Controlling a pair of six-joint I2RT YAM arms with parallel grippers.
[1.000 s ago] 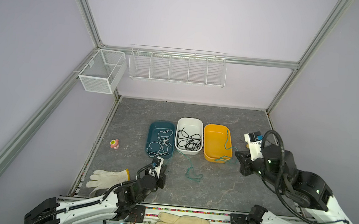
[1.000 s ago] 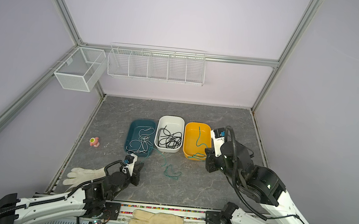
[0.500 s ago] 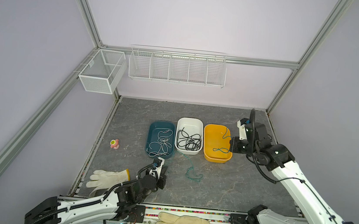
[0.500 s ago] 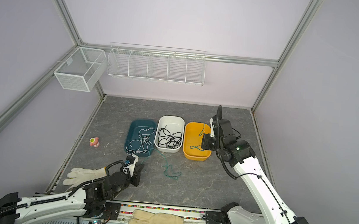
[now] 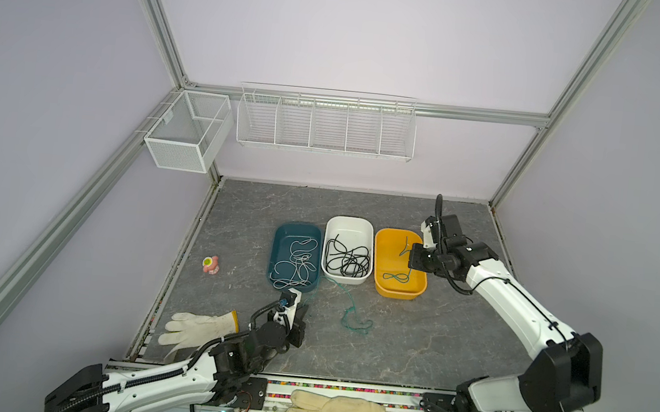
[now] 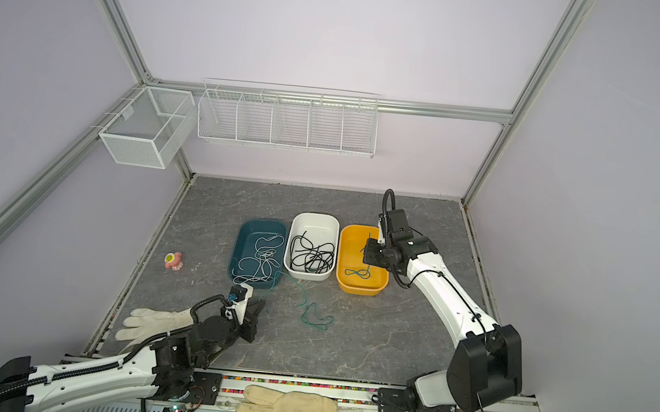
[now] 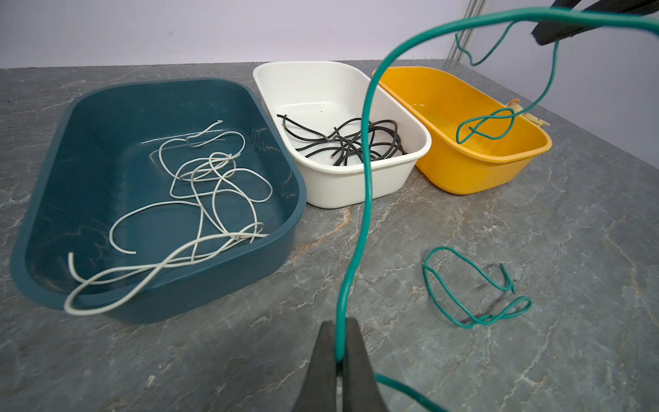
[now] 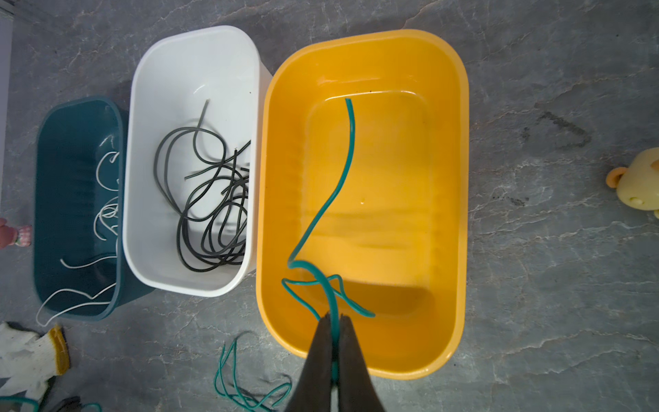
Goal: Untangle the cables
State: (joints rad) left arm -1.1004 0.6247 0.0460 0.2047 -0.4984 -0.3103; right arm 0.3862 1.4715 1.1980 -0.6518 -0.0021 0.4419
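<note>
By my reckoning the sorting is mostly done. The black cables (image 7: pixel 353 142) sit in a loose coil inside the white bin (image 7: pixel 342 189). The white cables (image 7: pixel 214 199) sprawl in the teal bin (image 7: pixel 199 299) just beside it, with one loop drooping over that bin's rim. My right gripper (image 8: pixel 333 317) is pinched tight on a green cable (image 8: pixel 351 135) and hangs over the yellow bin (image 7: pixel 474 171), which stands just beside the white bin on its other side. The cable's lower end is curled on the yellow floor, so I take this one to be nearly delivered. What is left is green: my left gripper (image 7: pixel 340 324), low over the table on my side of the white bin, is clamped on a green strand (image 7: pixel 367 178). More green loops (image 7: pixel 474 324) lie on the table near the white bin, toward me. I cannot tell whether the strand and the loops are one cord or two crossed. All the cords look thin and springy, holding kinks and open curls and not lying flat.
</note>
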